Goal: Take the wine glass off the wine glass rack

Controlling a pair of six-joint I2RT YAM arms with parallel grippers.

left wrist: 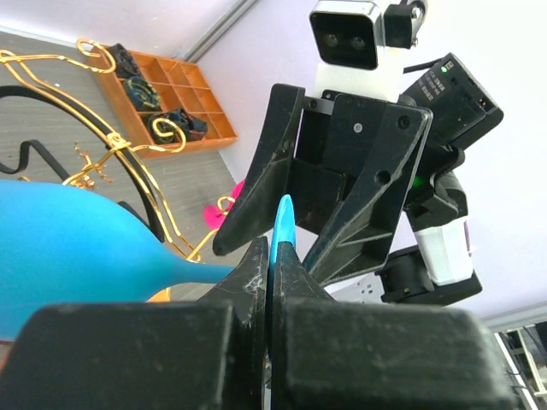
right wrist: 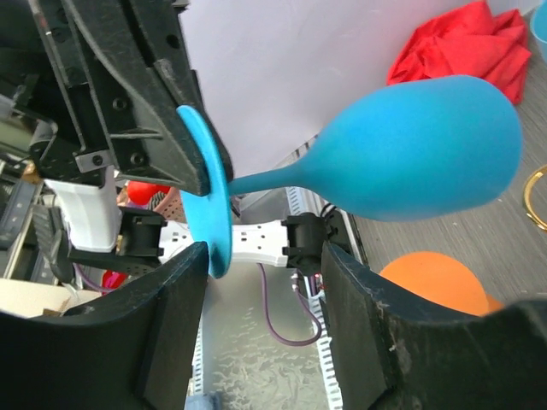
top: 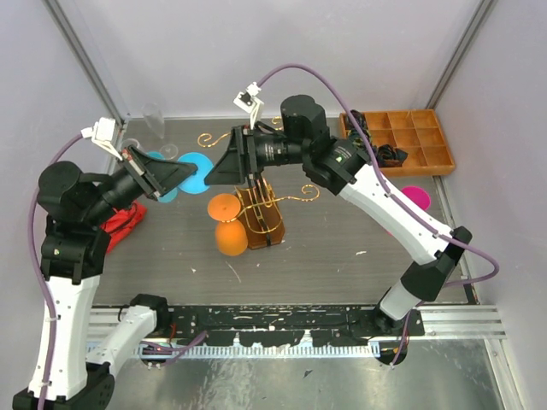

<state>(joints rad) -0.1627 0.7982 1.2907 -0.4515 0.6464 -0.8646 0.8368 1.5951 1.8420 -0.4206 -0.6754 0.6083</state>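
Note:
A blue wine glass (right wrist: 419, 154) is held sideways in the air, its bowl (left wrist: 68, 248) to one side and its round foot (right wrist: 205, 201) to the other. My left gripper (left wrist: 275, 256) is shut on the edge of that foot (top: 198, 166). My right gripper (right wrist: 265, 290) is open just below the foot and stem, and its left finger (right wrist: 167, 325) is close to the foot's rim. The gold wire wine glass rack (top: 263, 209) stands mid-table with an orange glass (top: 231, 237) at it. Both grippers meet left of the rack (left wrist: 111, 149).
A compartmented wooden tray (top: 419, 141) sits at the back right, with a pink disc (top: 417, 196) near it. A red cloth (top: 120, 224) lies at the left. A clear glass (top: 154, 120) stands at the back left by the wall.

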